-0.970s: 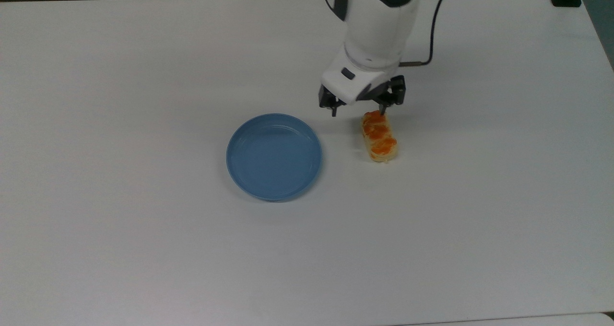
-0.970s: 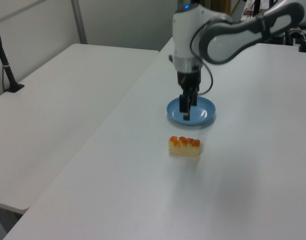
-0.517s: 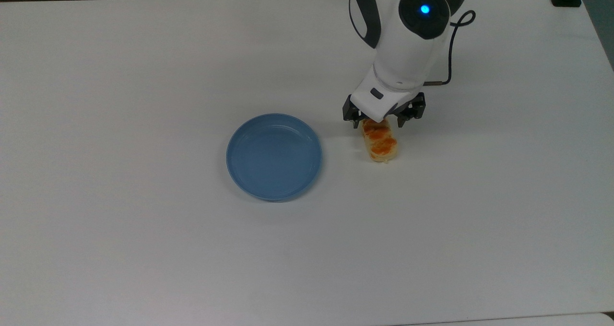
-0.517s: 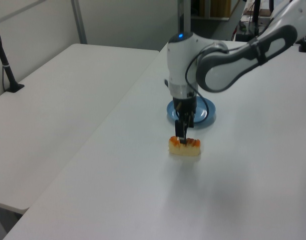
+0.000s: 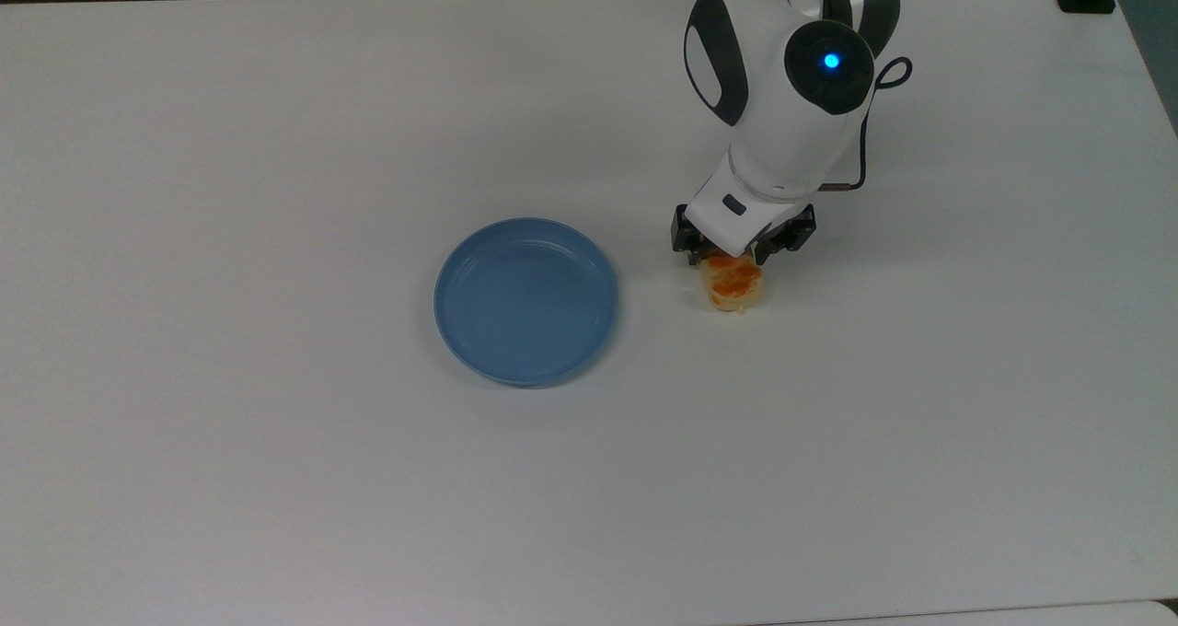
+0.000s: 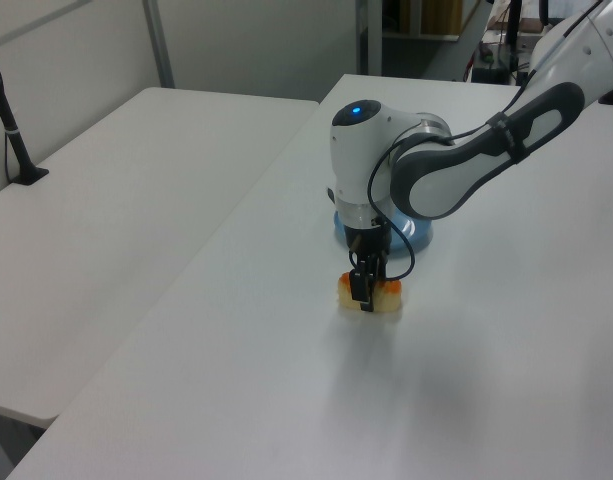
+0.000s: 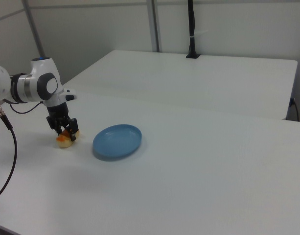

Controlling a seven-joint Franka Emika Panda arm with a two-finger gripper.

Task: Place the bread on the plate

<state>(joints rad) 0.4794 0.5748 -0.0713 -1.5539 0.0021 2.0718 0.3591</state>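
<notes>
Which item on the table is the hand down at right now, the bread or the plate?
The bread: the hand straddles it. The blue plate sits apart, empty, toward the top view's left.

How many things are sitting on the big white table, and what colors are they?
Blue things: 1, the plate
Yellow-and-orange things: 1, the bread, with the robot's hand down over it
Total: 2 things on the table
</notes>
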